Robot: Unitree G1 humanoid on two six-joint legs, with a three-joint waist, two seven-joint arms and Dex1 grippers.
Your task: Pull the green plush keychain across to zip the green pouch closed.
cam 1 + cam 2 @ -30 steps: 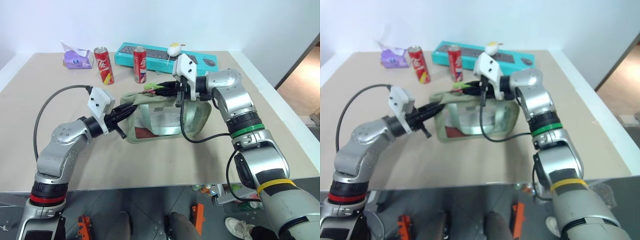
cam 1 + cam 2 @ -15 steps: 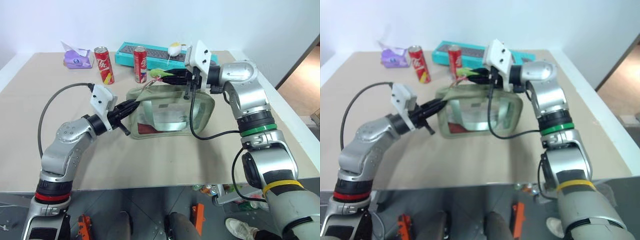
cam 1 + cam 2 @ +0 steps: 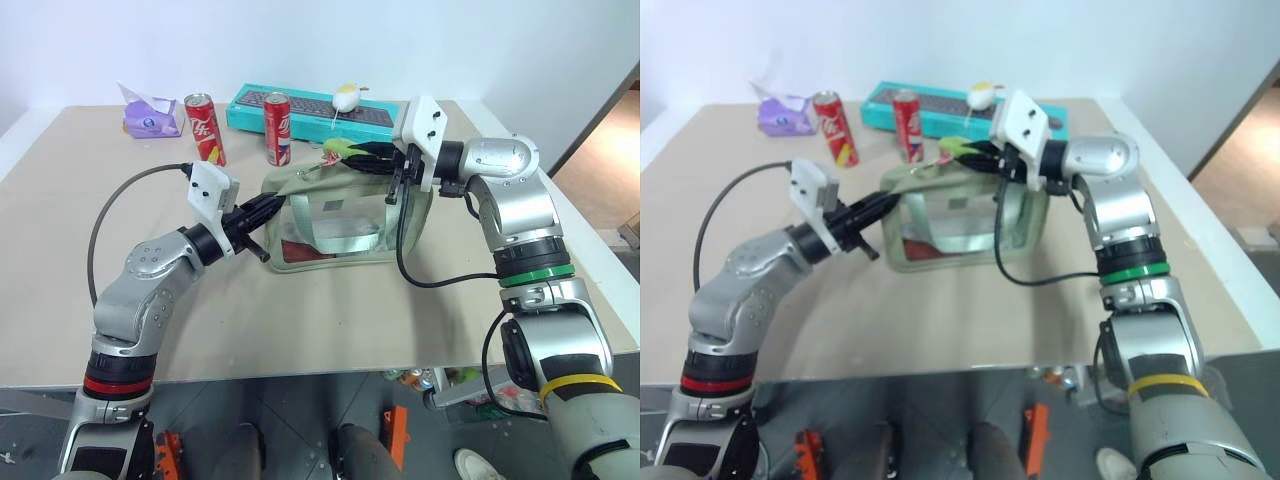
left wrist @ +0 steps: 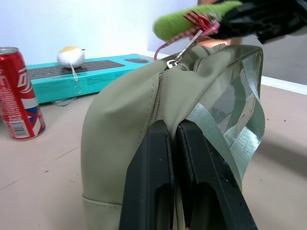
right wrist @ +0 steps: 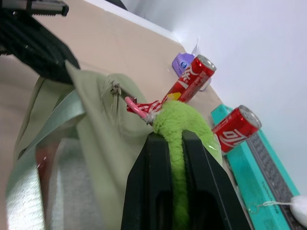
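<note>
shifted rightward – green pouch (image 3: 345, 215) on beige table (image 3: 300, 310), white wall (image 3: 300, 40) behind.

The green pouch (image 3: 345, 215) zipper teeth are visible in the left wrist view.

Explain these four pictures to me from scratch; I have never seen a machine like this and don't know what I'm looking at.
This is a two-armed humanoid robot at a table. Two pictures come from cameras in its head, looking down over both arms. The other two come from a camera on each wrist, looking along that arm's jaws.

The left gripper is shut on one end of a green pouch, steadying it. The right gripper is shut on a fuzzy green keychain tied to the pouch's zipper pull.

Farther back stand two red cans, a teal keyboard box with a small white-and-yellow object on it, and a purple item.
</note>
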